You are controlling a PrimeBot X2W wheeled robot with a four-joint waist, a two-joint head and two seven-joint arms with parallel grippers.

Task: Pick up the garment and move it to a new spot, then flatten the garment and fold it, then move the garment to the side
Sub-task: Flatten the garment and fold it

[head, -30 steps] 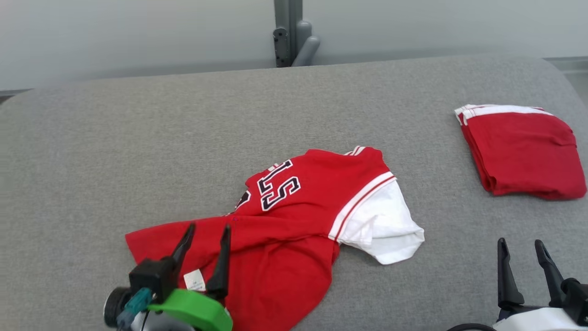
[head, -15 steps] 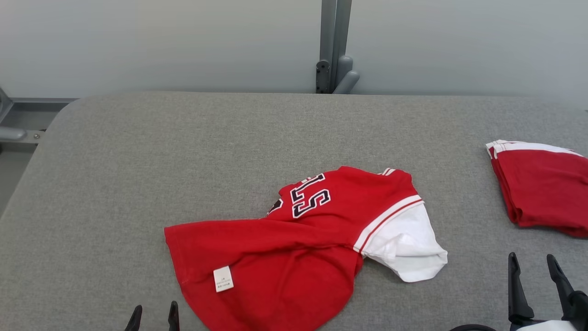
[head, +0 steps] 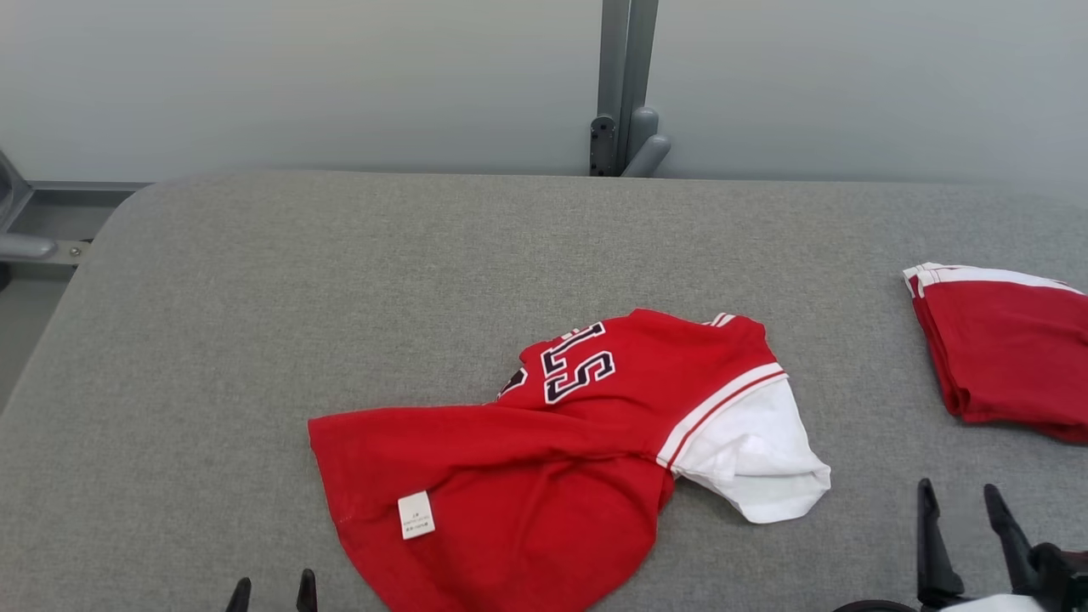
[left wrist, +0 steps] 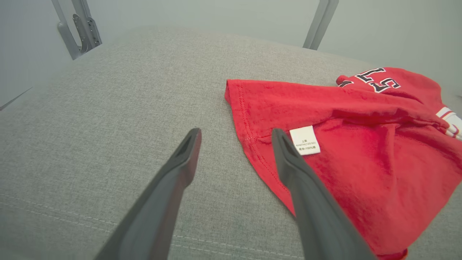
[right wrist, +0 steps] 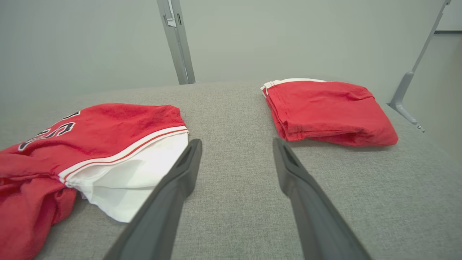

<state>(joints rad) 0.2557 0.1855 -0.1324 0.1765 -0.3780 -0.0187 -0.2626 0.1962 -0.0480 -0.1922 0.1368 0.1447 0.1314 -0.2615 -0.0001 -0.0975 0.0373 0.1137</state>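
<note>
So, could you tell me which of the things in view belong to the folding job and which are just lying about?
Belongs to the job:
- crumpled red jersey, not yet flattened
- left gripper, open, empty
- right gripper, open, empty

Just lying about:
- folded red garment, off to the right
- grey metal post at the back

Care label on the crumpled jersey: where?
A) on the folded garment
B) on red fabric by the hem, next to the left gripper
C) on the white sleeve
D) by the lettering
B: the care label sits on the jersey just inside its hem, right beside the open left gripper.
</note>
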